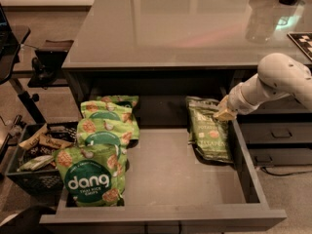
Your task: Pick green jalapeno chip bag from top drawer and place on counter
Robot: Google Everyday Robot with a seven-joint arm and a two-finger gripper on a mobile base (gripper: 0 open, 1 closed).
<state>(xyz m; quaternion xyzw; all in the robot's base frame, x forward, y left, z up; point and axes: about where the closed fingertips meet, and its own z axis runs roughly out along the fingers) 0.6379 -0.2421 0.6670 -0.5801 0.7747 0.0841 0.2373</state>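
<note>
Olive-green jalapeno chip bag against right wall of open top drawer, pincer at its upper corner, grip state cannot tell, counter above.

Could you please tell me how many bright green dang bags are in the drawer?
4 dang bags overlap in the drawer, left side: front, second, third, back; more may be hidden. The gripper is at the olive chip bag, upper right.
</note>
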